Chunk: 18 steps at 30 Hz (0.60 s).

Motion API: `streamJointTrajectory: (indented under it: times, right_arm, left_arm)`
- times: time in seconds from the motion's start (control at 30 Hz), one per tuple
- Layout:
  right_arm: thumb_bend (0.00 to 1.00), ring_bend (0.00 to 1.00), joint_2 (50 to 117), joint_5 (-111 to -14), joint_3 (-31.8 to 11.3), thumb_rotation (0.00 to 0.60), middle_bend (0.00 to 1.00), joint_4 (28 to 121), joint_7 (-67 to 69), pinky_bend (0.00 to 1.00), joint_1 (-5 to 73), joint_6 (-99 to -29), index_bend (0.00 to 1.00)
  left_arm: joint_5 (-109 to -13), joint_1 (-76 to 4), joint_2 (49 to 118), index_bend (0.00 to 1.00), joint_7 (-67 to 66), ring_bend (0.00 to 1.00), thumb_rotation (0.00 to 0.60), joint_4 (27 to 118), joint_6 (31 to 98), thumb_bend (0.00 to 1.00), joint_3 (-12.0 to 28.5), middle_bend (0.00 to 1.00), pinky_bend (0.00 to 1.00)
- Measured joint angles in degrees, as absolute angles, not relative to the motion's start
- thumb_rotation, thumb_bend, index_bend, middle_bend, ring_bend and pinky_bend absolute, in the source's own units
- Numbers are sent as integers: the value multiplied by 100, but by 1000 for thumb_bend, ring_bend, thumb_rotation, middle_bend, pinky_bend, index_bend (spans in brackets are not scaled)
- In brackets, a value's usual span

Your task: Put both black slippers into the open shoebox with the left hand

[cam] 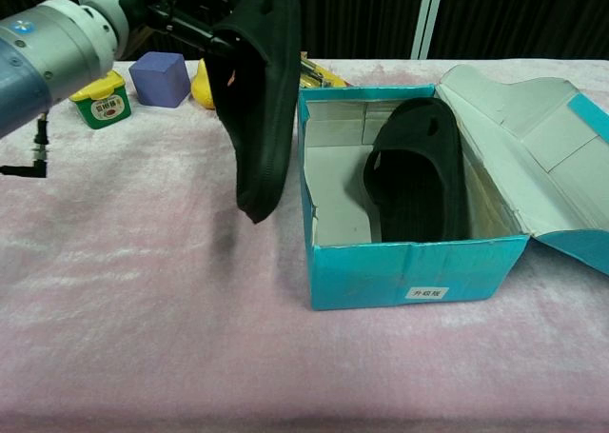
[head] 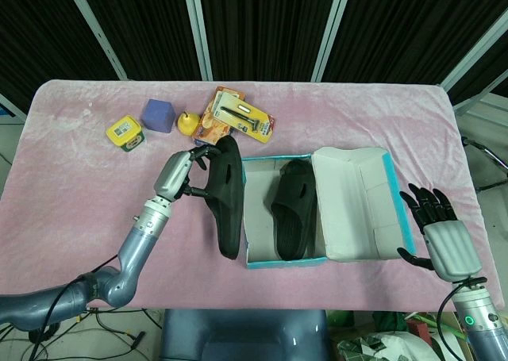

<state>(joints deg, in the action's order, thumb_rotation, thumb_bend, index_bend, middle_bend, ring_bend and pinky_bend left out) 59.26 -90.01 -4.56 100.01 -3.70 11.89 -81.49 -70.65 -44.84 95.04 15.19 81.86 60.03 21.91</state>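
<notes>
My left hand (head: 184, 175) (cam: 181, 12) grips one black slipper (head: 226, 196) (cam: 259, 95) by its strap end and holds it in the air, tilted on edge, just left of the open teal shoebox (head: 254, 259) (cam: 411, 271). The slipper's free end hangs down beside the box's left wall. A second black slipper (head: 292, 209) (cam: 417, 171) lies inside the box, leaning against its right side. My right hand (head: 439, 228) rests open near the table's right front edge, beyond the box lid, holding nothing.
At the back left stand a yellow-green tin (head: 125, 132) (cam: 101, 100), a purple cube (head: 158, 115) (cam: 159, 77), a yellow pear (head: 186, 122) and an orange packet (head: 231, 118) (cam: 314, 69). The box lid (head: 357, 198) (cam: 533, 138) lies flapped open to the right. Pink cloth (head: 71, 186) covers the table.
</notes>
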Motion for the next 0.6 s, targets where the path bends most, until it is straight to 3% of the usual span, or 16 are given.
streamJointTrajectory:
  times: [0.6]
  right_arm:
    - [78, 0, 5841, -8928, -452, 600, 0, 10022, -329, 15, 1129, -8180, 0]
  left_arm:
    - [-7356, -5212, 10786, 370, 1793, 413, 600, 6803, 6182, 0, 2295, 471, 473]
